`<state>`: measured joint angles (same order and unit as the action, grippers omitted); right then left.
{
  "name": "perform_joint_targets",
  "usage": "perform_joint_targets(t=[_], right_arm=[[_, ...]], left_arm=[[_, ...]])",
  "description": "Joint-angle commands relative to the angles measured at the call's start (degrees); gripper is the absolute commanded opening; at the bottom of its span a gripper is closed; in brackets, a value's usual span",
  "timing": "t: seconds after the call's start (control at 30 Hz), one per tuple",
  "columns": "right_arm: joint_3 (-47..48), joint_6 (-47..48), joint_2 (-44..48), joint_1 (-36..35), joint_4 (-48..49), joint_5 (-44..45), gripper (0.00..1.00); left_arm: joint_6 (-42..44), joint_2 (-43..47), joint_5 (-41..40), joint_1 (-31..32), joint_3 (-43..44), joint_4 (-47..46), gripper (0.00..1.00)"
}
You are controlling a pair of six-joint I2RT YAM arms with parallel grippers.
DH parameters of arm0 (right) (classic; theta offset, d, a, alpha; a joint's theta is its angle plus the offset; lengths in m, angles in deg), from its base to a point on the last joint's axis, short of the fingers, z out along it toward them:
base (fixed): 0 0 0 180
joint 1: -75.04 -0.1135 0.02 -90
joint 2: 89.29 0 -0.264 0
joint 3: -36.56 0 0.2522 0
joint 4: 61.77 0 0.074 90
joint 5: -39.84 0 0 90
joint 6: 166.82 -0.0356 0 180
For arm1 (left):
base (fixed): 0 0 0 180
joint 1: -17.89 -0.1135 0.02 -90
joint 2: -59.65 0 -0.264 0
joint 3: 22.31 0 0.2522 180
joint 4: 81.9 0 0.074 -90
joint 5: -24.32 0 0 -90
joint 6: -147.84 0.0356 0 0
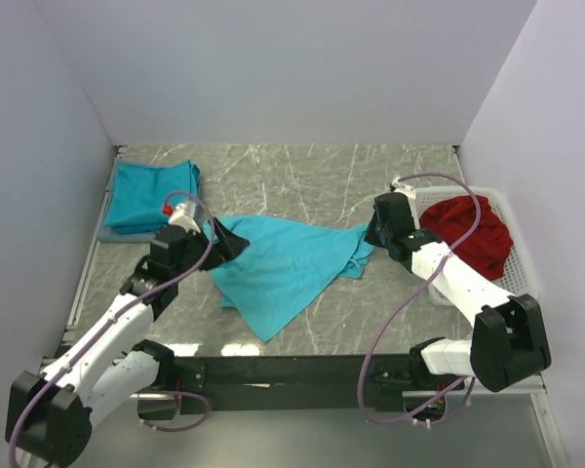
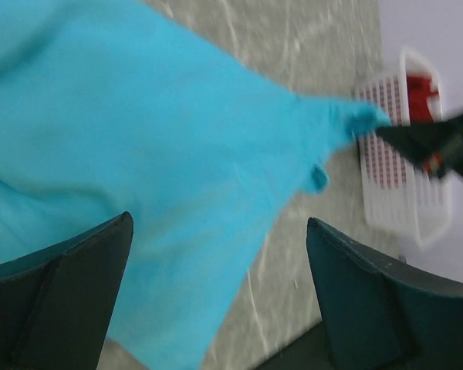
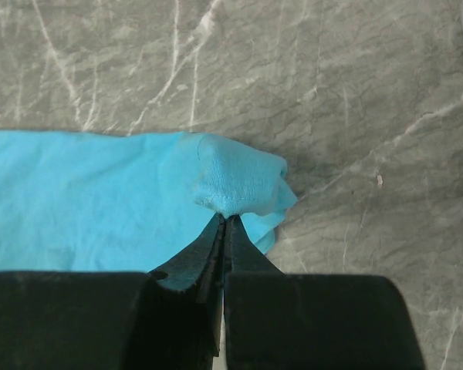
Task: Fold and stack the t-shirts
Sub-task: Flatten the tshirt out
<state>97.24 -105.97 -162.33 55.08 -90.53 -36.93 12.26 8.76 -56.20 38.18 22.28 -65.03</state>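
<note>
A turquoise t-shirt [image 1: 283, 261] lies loosely spread and rumpled in the middle of the table. My right gripper [image 1: 372, 234] is shut on a bunched end of it at its right corner; the right wrist view shows the jaws [image 3: 225, 217] pinching the cloth [image 3: 100, 200]. My left gripper [image 1: 232, 241] is at the shirt's left edge, open. In the left wrist view its fingers [image 2: 62, 301] stand wide apart above the shirt [image 2: 139, 139], with nothing held. A folded turquoise shirt stack [image 1: 148, 195] lies at the back left.
A white slatted basket [image 1: 520, 255] with red cloth [image 1: 473, 234] in it stands at the right, behind my right arm; it also shows in the left wrist view [image 2: 401, 177]. The table is grey marble, with walls close on three sides.
</note>
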Motion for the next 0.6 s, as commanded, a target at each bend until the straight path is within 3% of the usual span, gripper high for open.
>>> perform_joint_targets(t=[0.0,0.17,0.33,0.5,0.57], right_arm=[[0.6,0.0,-1.5,0.4,2.9,2.8,0.00],[-1.1,0.6,-0.5,0.3,2.4,2.6,0.00],[-3.1,0.5,3.2,0.3,1.6,3.0,0.00],[-6.1,0.2,5.7,0.3,2.1,2.1,0.00],[-6.6,0.2,6.1,0.3,1.9,2.6,0.00]], left_arm=[[-4.0,4.1,2.0,5.4,-2.1,5.2,1.00],[-9.8,4.1,-2.0,17.2,-5.2,14.5,1.00],[-16.2,-0.4,-4.4,27.8,-6.0,18.2,1.00],[-19.1,-5.3,-4.7,33.3,-5.2,16.1,0.99],[-19.5,-8.8,-5.9,35.7,-3.7,17.3,0.94]])
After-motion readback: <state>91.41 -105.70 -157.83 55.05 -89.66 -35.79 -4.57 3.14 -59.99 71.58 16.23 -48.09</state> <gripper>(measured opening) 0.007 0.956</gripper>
